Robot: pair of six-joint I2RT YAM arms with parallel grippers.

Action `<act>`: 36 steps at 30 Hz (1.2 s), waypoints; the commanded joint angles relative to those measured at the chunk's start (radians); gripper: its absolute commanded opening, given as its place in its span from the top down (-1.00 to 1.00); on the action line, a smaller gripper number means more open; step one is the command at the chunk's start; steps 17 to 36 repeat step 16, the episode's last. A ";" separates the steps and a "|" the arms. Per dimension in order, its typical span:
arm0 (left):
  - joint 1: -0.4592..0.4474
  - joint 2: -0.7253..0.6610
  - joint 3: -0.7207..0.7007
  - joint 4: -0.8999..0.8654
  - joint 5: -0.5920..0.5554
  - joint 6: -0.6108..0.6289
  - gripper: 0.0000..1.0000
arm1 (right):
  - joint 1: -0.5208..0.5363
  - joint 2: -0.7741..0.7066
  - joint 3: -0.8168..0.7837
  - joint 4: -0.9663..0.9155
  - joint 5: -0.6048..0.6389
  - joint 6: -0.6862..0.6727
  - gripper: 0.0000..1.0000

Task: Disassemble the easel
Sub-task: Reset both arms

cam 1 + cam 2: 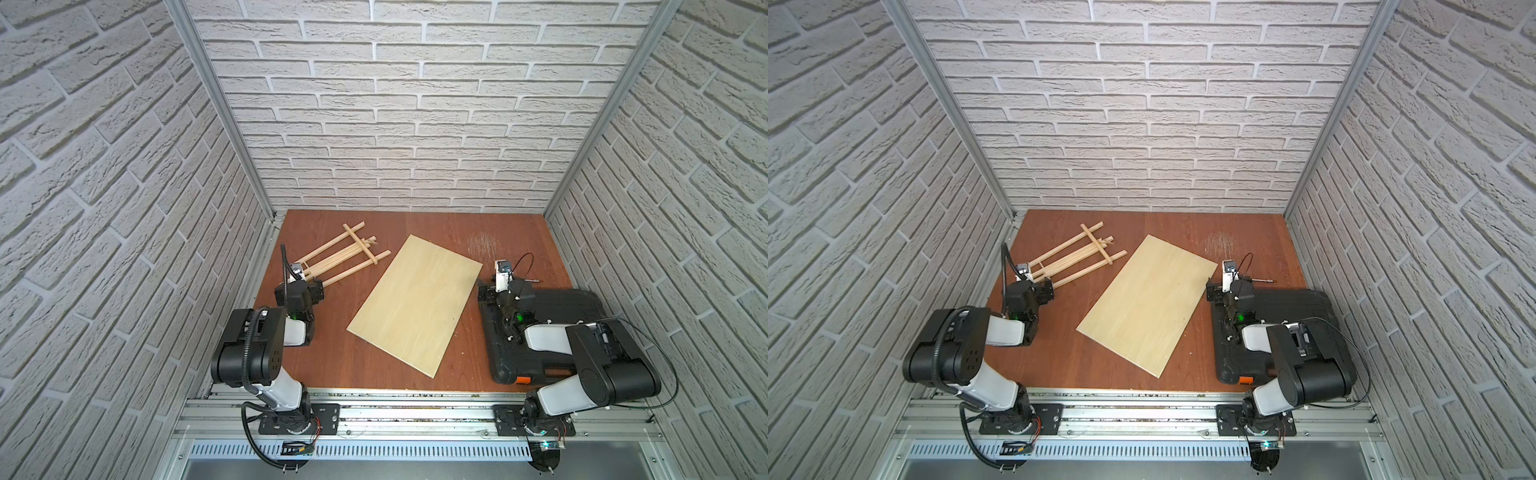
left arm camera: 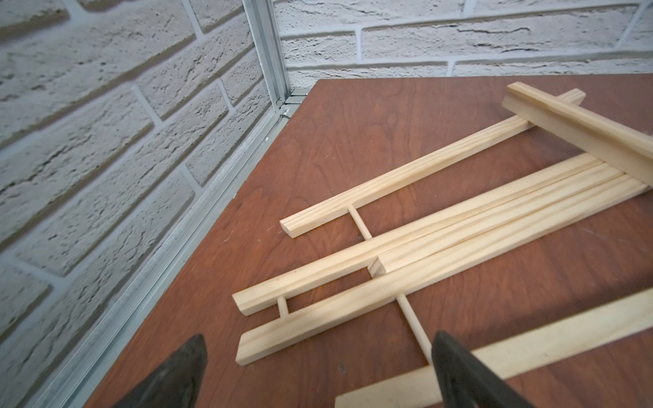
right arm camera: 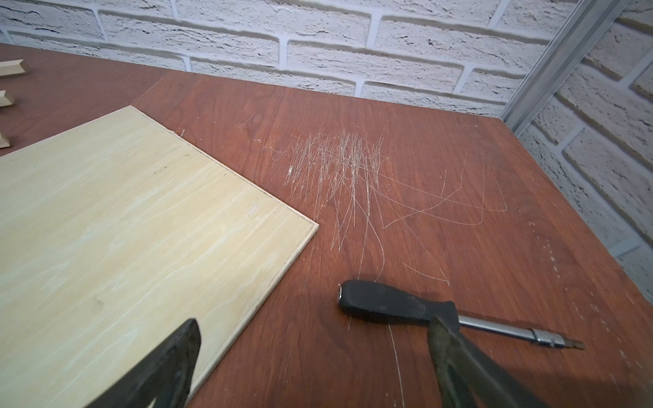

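**Both grippers wide open, easel lying flat at the far left**

The easel (image 1: pixel 345 255) (image 1: pixel 1077 257) lies flat on the brown table (image 1: pixel 415 224) in its far left part. Its pale slats run from near-left to far-right, and a crossbar lies over them at the far end. In the left wrist view, thin dowels join the easel's (image 2: pixel 441 226) slats at their near ends.

The left gripper (image 1: pixel 313 286) (image 2: pixel 318 349) is at the easel's near end with its jaws spread wide and holds nothing. One finger (image 2: pixel 456 364) overlaps a dowel and a slat in the wrist view; whether it touches them cannot be told.

A flat plywood board (image 1: pixel 415 303) (image 1: pixel 1148 301) lies at an angle in the middle of the table, just right of the easel and apart from it.

The right gripper (image 1: pixel 488 291) (image 3: pixel 314 325) is by the board's right corner, at the far left corner of a black tool case (image 1: pixel 552 328). It too is fully open and holds nothing. A black-handled screwdriver (image 3: pixel 392 302) lies on the table just beyond it, with a patch of scratches (image 3: pixel 339 166) farther back.
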 commanded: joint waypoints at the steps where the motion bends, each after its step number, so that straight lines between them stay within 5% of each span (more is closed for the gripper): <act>1: 0.003 -0.017 0.009 0.034 0.006 -0.010 -0.96 | -0.003 -0.021 -0.002 0.006 -0.008 0.017 -0.98; 36: 0.025 -0.019 0.014 0.023 0.058 -0.018 -0.96 | -0.003 -0.021 -0.002 0.006 -0.009 0.018 -0.98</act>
